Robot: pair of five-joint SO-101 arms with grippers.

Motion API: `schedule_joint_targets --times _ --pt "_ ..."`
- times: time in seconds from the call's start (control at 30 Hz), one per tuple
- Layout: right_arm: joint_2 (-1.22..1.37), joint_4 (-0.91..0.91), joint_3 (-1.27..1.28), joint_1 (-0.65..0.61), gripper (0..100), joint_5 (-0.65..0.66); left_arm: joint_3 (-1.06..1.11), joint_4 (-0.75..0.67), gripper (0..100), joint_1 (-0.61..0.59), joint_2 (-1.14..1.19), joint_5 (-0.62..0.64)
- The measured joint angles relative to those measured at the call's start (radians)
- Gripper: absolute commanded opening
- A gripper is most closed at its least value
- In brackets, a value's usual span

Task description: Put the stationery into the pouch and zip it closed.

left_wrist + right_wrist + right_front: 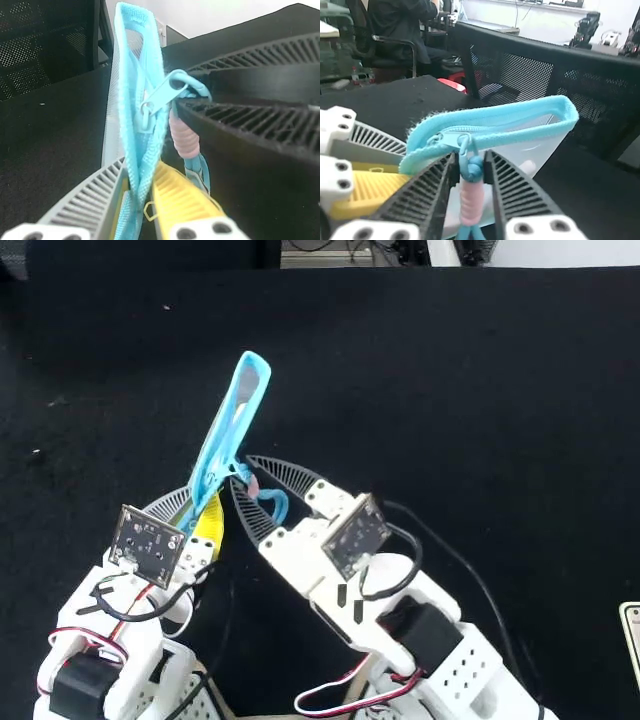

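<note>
Left jaws clamped, right still closing: left gripper [140, 170] at six o'clock on the light-blue mesh pouch [228, 430], right gripper [470, 160] around its pink-beaded zip pull [468, 200]; zipping seems nearly finished.

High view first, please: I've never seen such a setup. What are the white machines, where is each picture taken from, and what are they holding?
Two small robot arms sit side by side at a black table. The high view looks down from a fixed camera; the other two pictures come from cameras on the arms' wrists. The left arm has yellow and grey jaws shut on one end of a light blue pouch, held on edge. The right arm has black jaws closing on its zip pull cord.
</note>
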Motion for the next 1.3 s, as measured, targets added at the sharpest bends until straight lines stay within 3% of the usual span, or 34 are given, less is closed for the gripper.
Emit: schedule_joint_targets --times 0.2,1.3 --pt "0.000 -0.005 0.000 0.000 0.7 0.043 0.002 0.000 3 0.000 0.000 0.000" --pt "-0.002 -0.006 -0.028 0.048 1.1 -0.012 0.002 0.000 3 0.000 0.000 0.000"
